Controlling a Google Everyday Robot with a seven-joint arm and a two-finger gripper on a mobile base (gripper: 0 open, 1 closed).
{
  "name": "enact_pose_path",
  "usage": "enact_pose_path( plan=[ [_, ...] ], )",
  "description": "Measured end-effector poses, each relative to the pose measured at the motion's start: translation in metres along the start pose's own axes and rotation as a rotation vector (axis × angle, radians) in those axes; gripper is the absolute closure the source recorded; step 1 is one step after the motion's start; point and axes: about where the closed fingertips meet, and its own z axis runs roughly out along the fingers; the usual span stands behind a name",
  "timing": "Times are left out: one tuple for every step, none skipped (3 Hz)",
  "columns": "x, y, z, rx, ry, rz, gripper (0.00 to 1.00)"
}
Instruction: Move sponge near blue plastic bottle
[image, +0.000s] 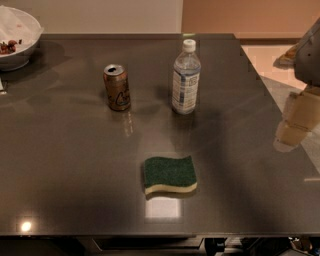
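- The sponge lies flat on the dark table, toward 6 o'clock from the table's middle. Its green scouring side faces up, and pale yellow foam shows along its near edge.
- A bright patch of reflected light sits on the tabletop just in front of the sponge, at its 6 o'clock.
- The gripper hangs at the right edge of view, at about 2 o'clock from the sponge and well apart from it. It is spread open.
- A brown-gold can stands upright at 11 o'clock from the sponge, its top opened.
- The blue plastic bottle stands upright with its white cap on, at roughly 12 o'clock from the sponge and well apart from it. The can is at its 9 o'clock, with a gap between them.
- A white bowl sits at the far left corner, at 10 o'clock, partly cut off.
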Motion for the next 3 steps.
enact_pose_path(
  plan=[
    [0.000,0.000,-0.001,0.002,0.000,0.000,0.00],
    [-0.010,0.003,0.010,-0.039,-0.042,-0.013,0.00],
    [-0.027,0.019,0.029,-0.088,-0.117,-0.047,0.00]
  ],
)
